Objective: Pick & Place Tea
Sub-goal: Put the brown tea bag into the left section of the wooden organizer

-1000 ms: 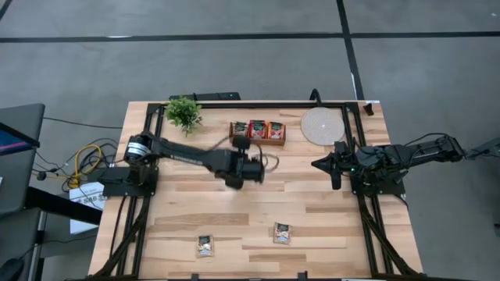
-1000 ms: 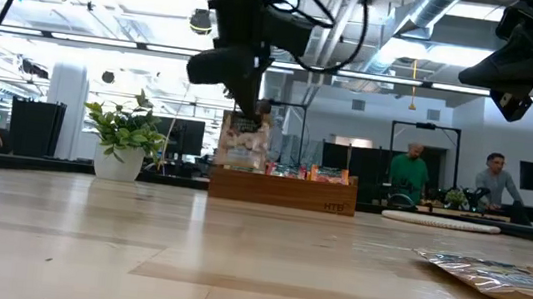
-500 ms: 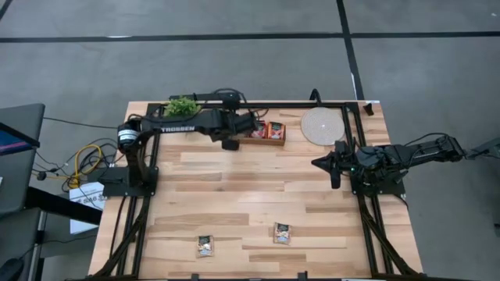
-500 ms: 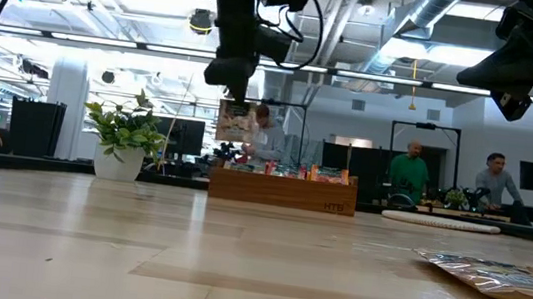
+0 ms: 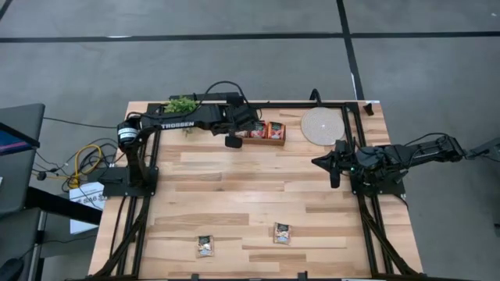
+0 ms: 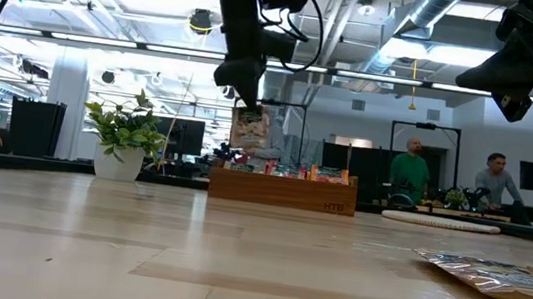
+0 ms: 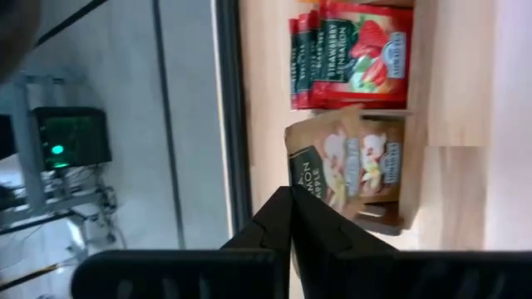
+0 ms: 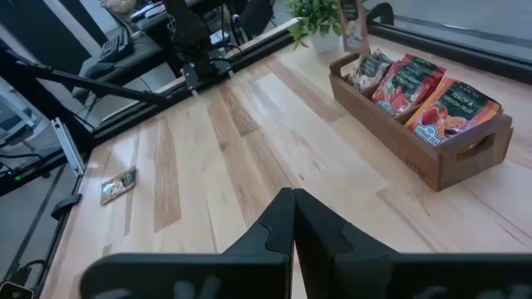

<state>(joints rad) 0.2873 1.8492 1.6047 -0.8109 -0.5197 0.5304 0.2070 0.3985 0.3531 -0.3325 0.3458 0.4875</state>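
we've got the left gripper [image 7: 291, 208] pinching a tea sachet [image 7: 349, 166] above the tray [image 6: 282, 190], a corner grip could let it snag the rim

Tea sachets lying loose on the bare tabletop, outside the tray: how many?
2. One sachet lies near the table's front edge, left of centre; the other sachet lies to its right. Others are in the tray or the left claw.
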